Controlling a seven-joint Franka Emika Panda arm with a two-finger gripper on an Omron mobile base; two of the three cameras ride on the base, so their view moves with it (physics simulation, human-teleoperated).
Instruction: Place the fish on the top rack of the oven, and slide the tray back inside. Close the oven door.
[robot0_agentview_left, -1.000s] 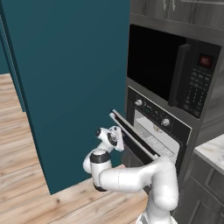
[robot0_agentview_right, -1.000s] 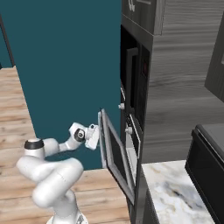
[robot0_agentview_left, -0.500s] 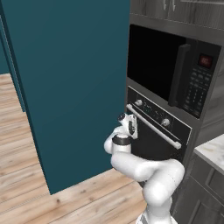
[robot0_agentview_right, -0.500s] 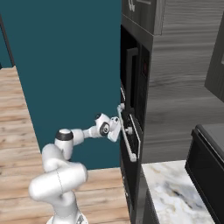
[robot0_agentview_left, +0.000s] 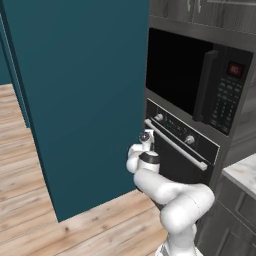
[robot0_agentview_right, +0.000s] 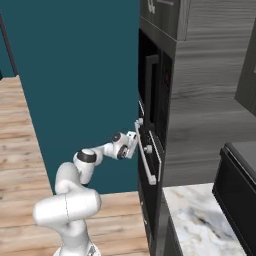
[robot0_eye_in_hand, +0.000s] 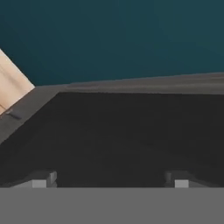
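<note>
Right base view is showing the white arm's two-finger gripper (robot0_agentview_right: 135, 140) pressing at the upper left corner of the wide grey-framed oven door (robot0_agentview_right: 150, 165), beside the end of its long silver bar handle (robot0_agentview_right: 141, 147). The black-fronted built-in wall oven (robot0_agentview_left: 182, 150) is looking shut, or all but shut; I cannot tell whether a last gap is remaining. Fingers (robot0_eye_in_hand: 43, 179) are standing wide apart, grasping nothing, with dark door glass just ahead. The closing step seems to be finishing; the next move probably calls for a final push, then backing off. Fish and tray are lying hidden behind that door.
</note>
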